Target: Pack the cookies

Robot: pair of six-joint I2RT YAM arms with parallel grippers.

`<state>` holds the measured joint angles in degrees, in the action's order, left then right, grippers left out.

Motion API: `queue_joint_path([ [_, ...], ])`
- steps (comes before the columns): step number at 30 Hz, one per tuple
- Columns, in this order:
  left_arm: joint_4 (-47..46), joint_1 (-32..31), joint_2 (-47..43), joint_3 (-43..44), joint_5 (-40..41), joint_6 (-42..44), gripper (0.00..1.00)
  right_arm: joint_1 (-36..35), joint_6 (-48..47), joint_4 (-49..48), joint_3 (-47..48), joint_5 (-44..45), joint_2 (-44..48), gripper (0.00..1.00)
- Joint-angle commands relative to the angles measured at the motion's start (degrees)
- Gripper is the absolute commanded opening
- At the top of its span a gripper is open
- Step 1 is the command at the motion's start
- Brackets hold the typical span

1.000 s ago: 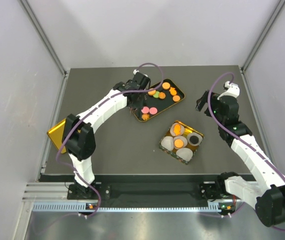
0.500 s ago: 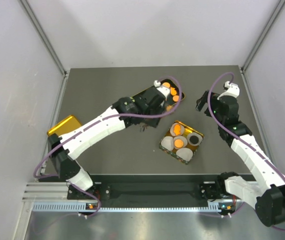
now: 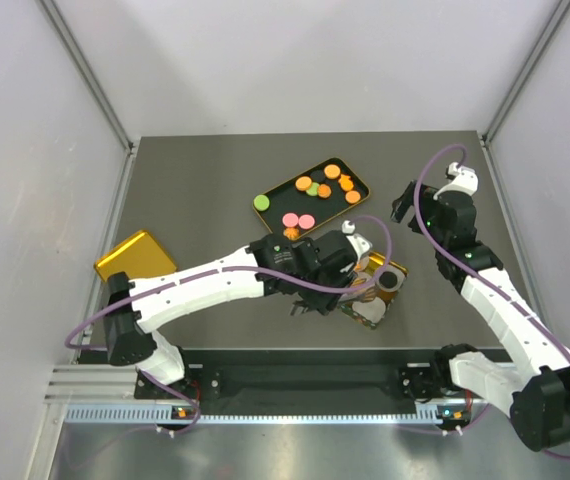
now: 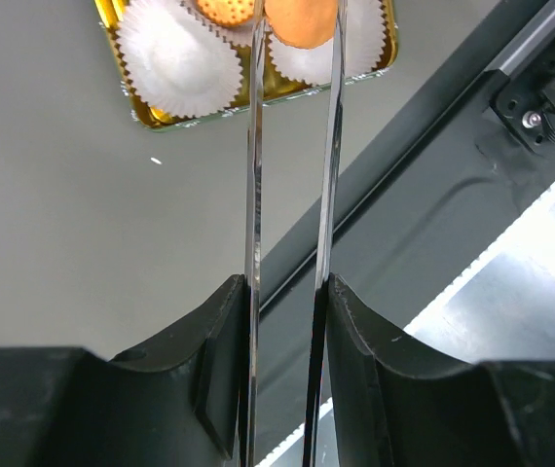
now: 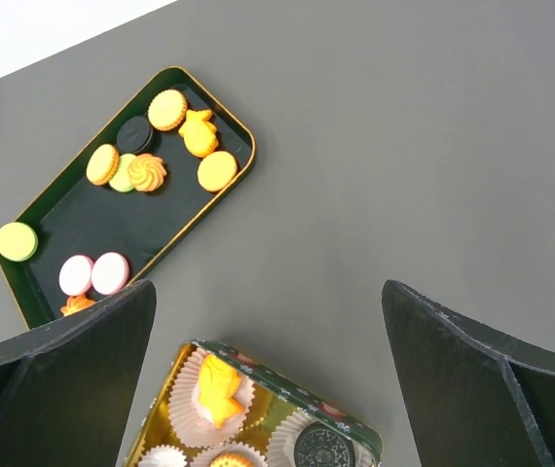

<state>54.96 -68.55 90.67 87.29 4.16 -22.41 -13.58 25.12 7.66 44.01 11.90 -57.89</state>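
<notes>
The cookies lie in a dark gold-rimmed tray [image 3: 310, 195], also in the right wrist view [image 5: 127, 195]: mostly orange discs, with two pink, two green and a dark one. My left gripper [image 3: 350, 285] hangs over a gold tin [image 3: 393, 277] of white paper cups. In the left wrist view its thin blades [image 4: 295, 29] are shut on an orange cookie [image 4: 302, 17] above a cup, beside an empty cup [image 4: 178, 58]. The tin [image 5: 258, 409] holds an orange star cookie [image 5: 221, 389] and a dark one [image 5: 321, 449]. My right gripper [image 3: 405, 205] is open and empty, above the table behind the tin.
A gold lid [image 3: 135, 260] lies at the table's left edge. The left arm stretches across the front of the table and covers the left part of the tin. Grey walls close in both sides and the back.
My left arm has swung from the tray at the back to the tin at the front right, carrying an orange cookie. The right arm has not moved.
</notes>
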Motion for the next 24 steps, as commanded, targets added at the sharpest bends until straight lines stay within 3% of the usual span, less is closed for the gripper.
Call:
queue_joint_path([
  [1, -1.7, -0.8, 0.2, -0.3, -1.3, -1.1, 0.35, 0.8, -0.1, -2.7, 2.1, 0.0, 0.0, 1.00],
  [24, -4.3, -1.6, 4.2, 0.1, -2.1, -0.3, 0.45, 0.8, -0.2, -2.7, 2.5, -0.8, 0.1, 1.00],
])
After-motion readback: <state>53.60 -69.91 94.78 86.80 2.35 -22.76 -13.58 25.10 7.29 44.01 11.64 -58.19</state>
